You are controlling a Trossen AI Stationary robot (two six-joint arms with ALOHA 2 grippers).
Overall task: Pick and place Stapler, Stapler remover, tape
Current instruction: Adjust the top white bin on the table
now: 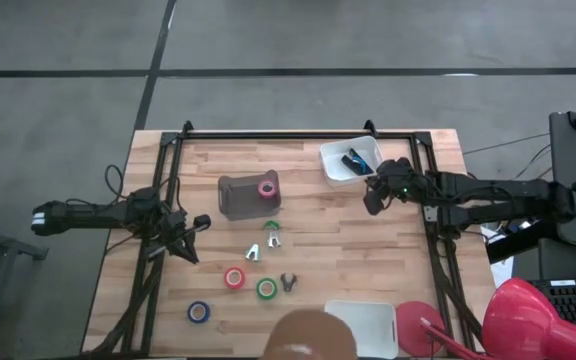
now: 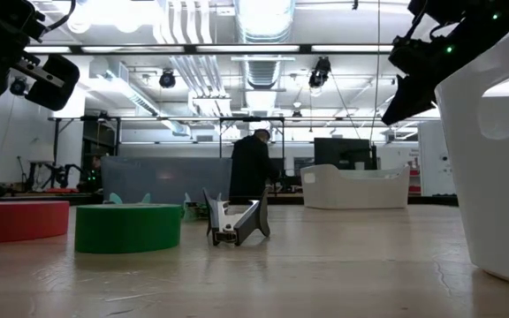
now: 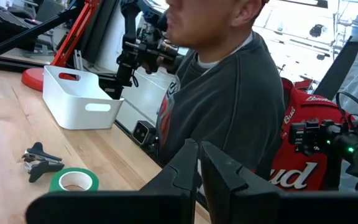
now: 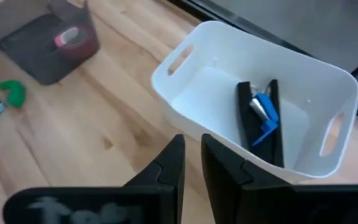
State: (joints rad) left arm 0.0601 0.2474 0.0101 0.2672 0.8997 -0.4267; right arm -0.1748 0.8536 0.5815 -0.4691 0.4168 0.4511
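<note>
Far right of the table: white bin (image 1: 340, 168) with a black and blue stapler (image 4: 261, 118) lying inside it.
Right gripper (image 1: 375, 196): just beside that bin, above the table, fingers (image 4: 168, 165) nearly together and holding nothing.
Left gripper (image 1: 190, 238): near the table's left edge, fingers (image 3: 185, 167) close together, empty.
Grey tray (image 1: 240, 196): mid-table, with the pink tape (image 1: 266, 188) in it.
Red tape (image 1: 234, 277): flat on the wood toward the near edge.
Green tape (image 1: 266, 288): just beside the red roll.
Blue tape (image 1: 198, 311): near the front left corner, apart from the others.
Black staple remover (image 1: 288, 283): just right of the green roll.
Other removers: a green one (image 1: 271, 228) and two pale ones (image 1: 253, 250) between tray and rolls.
Second white bin (image 1: 361, 326): at the near edge.
Person (image 3: 229, 99): grey sweatshirt, at the near edge.
</note>
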